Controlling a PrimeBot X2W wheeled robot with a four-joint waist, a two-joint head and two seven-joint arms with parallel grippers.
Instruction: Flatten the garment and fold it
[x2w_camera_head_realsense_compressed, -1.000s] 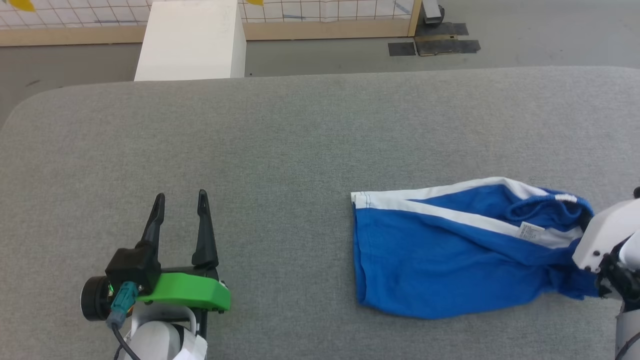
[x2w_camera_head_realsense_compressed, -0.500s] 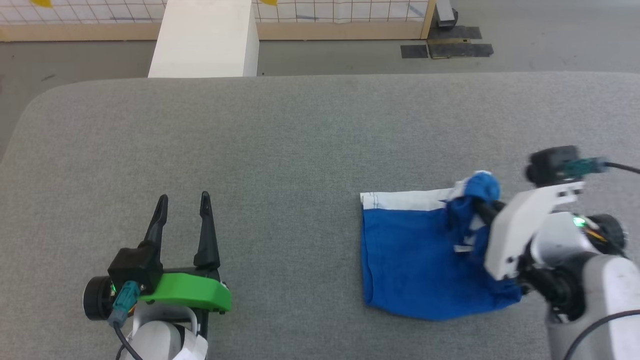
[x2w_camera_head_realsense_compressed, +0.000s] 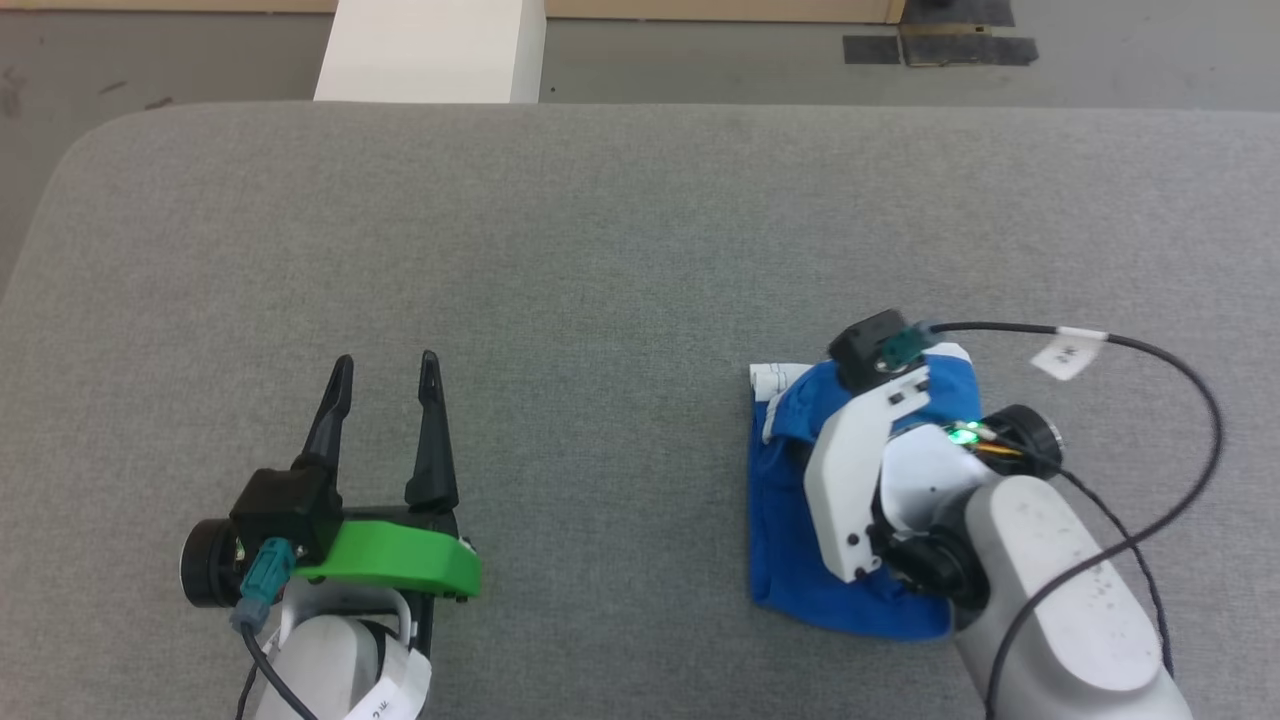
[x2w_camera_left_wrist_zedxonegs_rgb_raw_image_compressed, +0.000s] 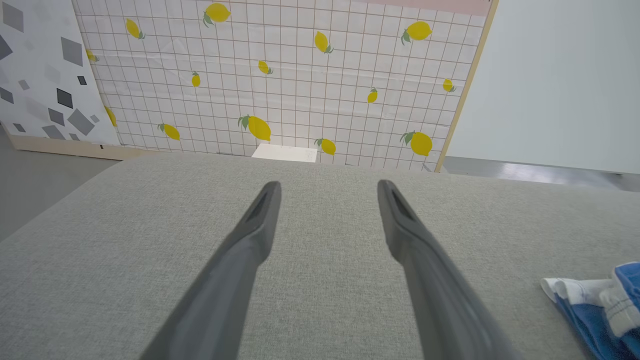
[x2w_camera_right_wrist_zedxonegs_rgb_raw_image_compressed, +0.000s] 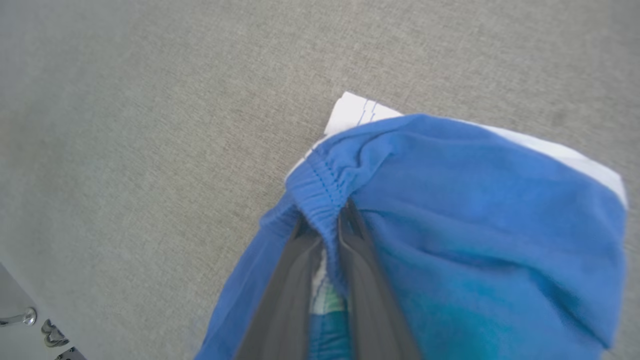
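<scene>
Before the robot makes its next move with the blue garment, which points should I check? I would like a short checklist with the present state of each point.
1. Right end effector shut on the garment, at its elastic band: ok.
2. Left end effector open, holding nothing, apart from the cloth: ok.
3. Held edge close to the white hem: ok, just beside it.
4. Top layer lying flat: not ok, it humps up around the fingers.
5. Near edges of the layers lined up: cannot tell, the right arm hides them in the head view.
6. Garment wholly on the grey table: ok.
</scene>
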